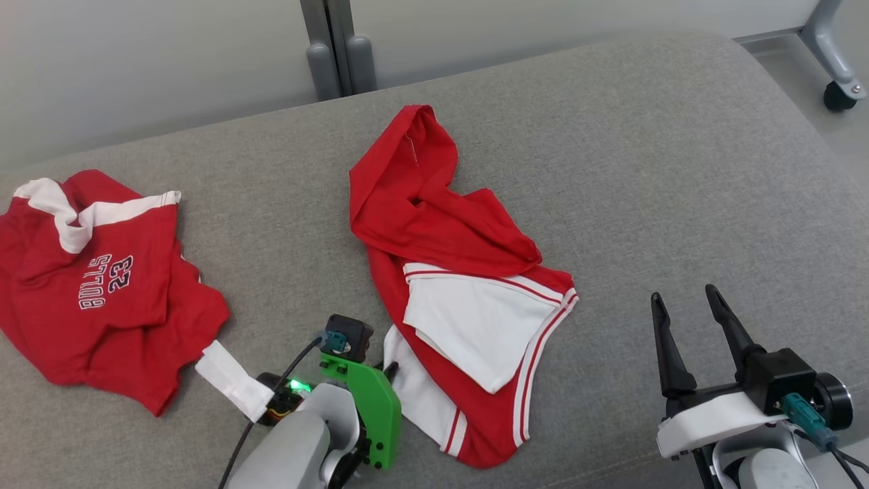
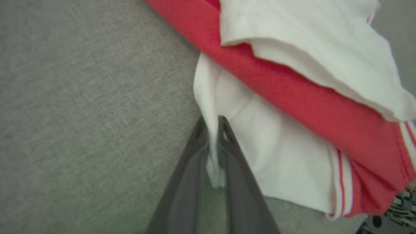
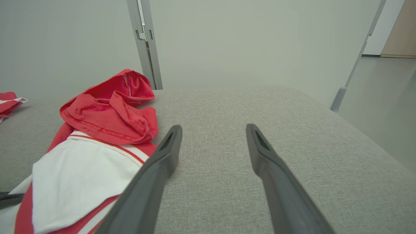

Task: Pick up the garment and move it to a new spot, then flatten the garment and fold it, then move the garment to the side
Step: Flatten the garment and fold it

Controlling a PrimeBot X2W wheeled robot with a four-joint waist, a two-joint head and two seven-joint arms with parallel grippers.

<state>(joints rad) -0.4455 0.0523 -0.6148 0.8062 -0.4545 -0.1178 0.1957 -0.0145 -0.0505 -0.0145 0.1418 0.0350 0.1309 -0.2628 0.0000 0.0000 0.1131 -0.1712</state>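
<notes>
The garment [image 1: 448, 231], red with white panels and red-striped trim, lies crumpled in the middle of the grey cushion [image 1: 645, 170]. My left gripper [image 1: 390, 370] sits at its near-left white edge. In the left wrist view the left gripper [image 2: 213, 122] is shut, with a fold of the garment's white cloth [image 2: 276, 152] pinched between its fingers. My right gripper [image 1: 682, 293] hovers open to the right of the garment, apart from it. In the right wrist view the right gripper [image 3: 213, 128] holds nothing, and the garment [image 3: 97, 152] lies to its left.
A second red garment [image 1: 102, 285] printed "BULLS 23" lies at the cushion's far left, and its edge [image 3: 9, 100] shows in the right wrist view. A grey post [image 1: 336, 47] stands behind the cushion. A caster leg [image 1: 838, 81] is at the far right on the floor.
</notes>
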